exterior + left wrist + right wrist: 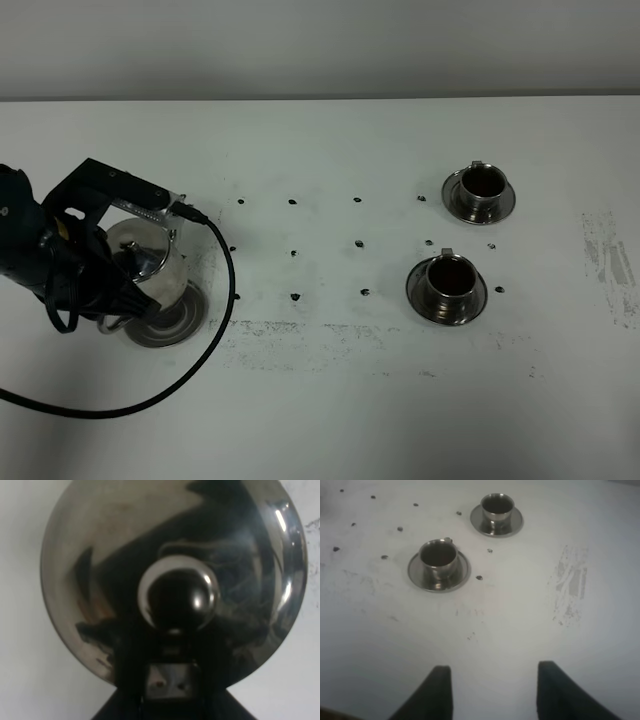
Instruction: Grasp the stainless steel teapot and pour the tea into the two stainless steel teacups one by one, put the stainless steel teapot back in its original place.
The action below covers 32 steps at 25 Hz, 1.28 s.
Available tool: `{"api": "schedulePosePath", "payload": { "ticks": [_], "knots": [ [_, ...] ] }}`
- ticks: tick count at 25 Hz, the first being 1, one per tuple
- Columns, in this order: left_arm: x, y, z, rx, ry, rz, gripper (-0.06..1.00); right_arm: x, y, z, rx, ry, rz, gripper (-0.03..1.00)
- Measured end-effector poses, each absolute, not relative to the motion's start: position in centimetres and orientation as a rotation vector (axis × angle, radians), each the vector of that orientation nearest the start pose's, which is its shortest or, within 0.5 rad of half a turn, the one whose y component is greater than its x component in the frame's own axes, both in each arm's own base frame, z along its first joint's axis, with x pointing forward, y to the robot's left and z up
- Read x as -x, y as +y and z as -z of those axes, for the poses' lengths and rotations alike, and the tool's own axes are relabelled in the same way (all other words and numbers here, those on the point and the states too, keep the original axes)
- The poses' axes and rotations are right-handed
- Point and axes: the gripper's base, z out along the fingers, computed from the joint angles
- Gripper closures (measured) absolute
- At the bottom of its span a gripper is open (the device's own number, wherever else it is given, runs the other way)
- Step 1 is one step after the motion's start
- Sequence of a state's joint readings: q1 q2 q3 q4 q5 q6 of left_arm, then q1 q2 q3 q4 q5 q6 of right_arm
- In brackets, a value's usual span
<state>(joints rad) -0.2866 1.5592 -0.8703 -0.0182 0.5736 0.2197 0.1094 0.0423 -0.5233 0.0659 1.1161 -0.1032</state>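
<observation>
No readable text, label or number shows anywhere, though the views are blurry.

A robot test lab, it seems: a bare white tabletop [330, 400] against a plain wall [320, 45], a grid of black marker dots [358, 243] left of the teacups [447, 285].

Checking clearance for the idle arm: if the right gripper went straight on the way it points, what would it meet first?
Probably the bare white table; farther along stands the nearer shiny steel teacup on its saucer, though depth is unclear.
</observation>
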Motion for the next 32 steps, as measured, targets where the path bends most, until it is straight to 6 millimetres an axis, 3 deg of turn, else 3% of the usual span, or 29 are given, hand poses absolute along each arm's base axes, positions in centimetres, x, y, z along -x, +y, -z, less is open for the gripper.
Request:
{"api": "schedulePosePath", "payload": {
  "ticks": [16, 32],
  "knots": [
    [-28.3, -9.5, -17.6, -0.703, 2.692, 0.060, 0.75, 0.4, 0.5, -28.0, 0.229, 2.105, -0.084, 0.58],
    [-28.3, -9.4, -16.8, -0.726, 2.729, 0.047, 0.75, 0.4, 0.5, -28.0, 0.229, 2.105, -0.085, 0.58]
  ]
}}
